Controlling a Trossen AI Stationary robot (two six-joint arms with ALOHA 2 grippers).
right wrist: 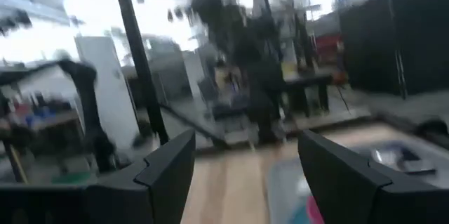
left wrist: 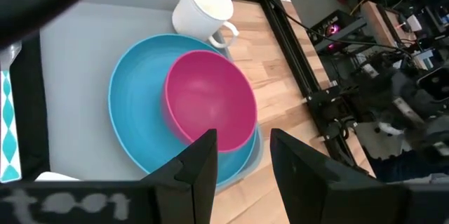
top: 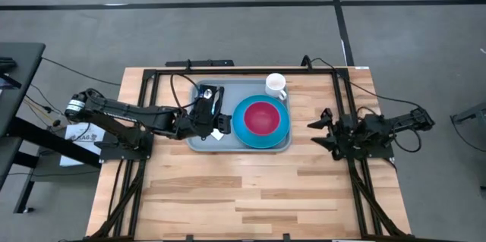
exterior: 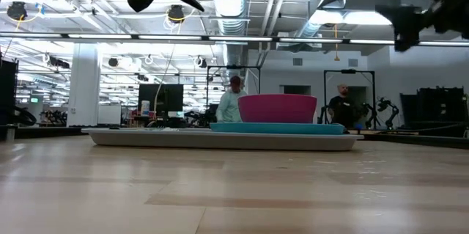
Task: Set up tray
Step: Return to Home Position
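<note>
The grey-blue tray (top: 199, 139) lies flat in the middle of the table's far half. A blue plate (top: 281, 132) rests on its right part, with a pink bowl (top: 263, 117) standing in it. At the tray's far right corner stands a white mug (top: 276, 85). A black napkin with cutlery (top: 206, 96) lies on the tray's left part. My left gripper (top: 222, 126) hovers open over the tray's near left part, its fingers pointing at the bowl (left wrist: 210, 101). My right gripper (top: 317, 132) moves open at the table's right side.
Black frame rails (top: 228, 70) run along the table's far edge and down both sides. Bare wood (top: 243, 189) fills the near half of the table. People (exterior: 233, 98) stand in the room behind the table.
</note>
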